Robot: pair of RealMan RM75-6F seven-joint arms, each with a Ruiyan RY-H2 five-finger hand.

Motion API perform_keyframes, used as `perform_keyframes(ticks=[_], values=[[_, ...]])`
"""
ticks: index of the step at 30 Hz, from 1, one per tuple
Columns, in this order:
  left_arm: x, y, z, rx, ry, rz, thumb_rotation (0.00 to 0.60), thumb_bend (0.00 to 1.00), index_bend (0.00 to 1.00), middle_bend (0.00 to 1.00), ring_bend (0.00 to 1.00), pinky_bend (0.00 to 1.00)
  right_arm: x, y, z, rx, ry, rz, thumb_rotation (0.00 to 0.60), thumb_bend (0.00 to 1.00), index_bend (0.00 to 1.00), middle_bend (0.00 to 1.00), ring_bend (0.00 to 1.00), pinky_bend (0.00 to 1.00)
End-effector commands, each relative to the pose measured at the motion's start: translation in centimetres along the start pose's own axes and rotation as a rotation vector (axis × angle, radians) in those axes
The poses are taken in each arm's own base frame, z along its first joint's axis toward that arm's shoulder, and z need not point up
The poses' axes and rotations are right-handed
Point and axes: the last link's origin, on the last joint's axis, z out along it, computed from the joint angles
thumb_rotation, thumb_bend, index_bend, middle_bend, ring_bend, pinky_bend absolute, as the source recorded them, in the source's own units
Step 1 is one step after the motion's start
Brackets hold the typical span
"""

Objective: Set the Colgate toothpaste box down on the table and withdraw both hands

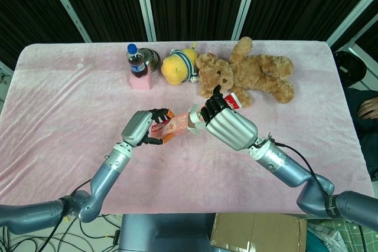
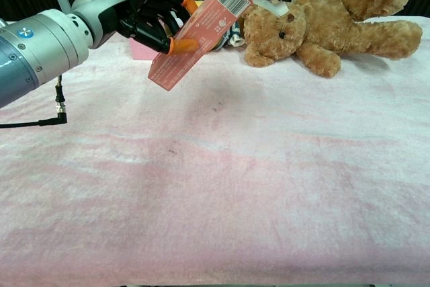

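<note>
The pink-red Colgate toothpaste box (image 1: 172, 125) hangs above the pink tablecloth (image 1: 71, 104), held by the left hand alone. My left hand (image 1: 142, 127) grips its left end, with orange fingertips (image 2: 181, 44) pressed on the box (image 2: 201, 31) in the chest view. There the box is tilted, its open flapped end up and to the right. My right hand (image 1: 227, 123) curls its fingers around the red-and-white tube (image 1: 232, 102) that sticks out of the open right end. The chest view shows the left hand (image 2: 141, 11) but not the right one.
Along the back stand a cola bottle (image 1: 136, 62) on a small pink box (image 1: 140, 81), a metal bowl (image 1: 155, 58), a yellow plush (image 1: 179, 67) and a brown teddy bear (image 1: 254, 72), which lies just behind the right hand. A cardboard carton (image 1: 254, 231) sits below the front edge.
</note>
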Motion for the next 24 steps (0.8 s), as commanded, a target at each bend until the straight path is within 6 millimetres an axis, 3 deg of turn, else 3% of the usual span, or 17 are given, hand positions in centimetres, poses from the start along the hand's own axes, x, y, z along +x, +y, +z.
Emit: perform_keyframes(ticks=[1, 24], values=[[-0.02, 0.1, 0.03, -0.002, 0.0, -0.001, 0.6, 0.37, 0.48, 0.48, 0.39, 0.48, -0.03, -0.06, -0.01, 0.001, 0.0, -0.002, 0.6, 0.4, 0.59, 0.53, 0.45, 0.32], [-0.32, 0.45, 0.12, -0.005, -0.001, -0.003, 0.6, 0.37, 0.48, 0.48, 0.39, 0.48, -0.03, -0.09, -0.09, 0.007, 0.001, -0.019, 0.6, 0.4, 0.59, 0.53, 0.45, 0.32]])
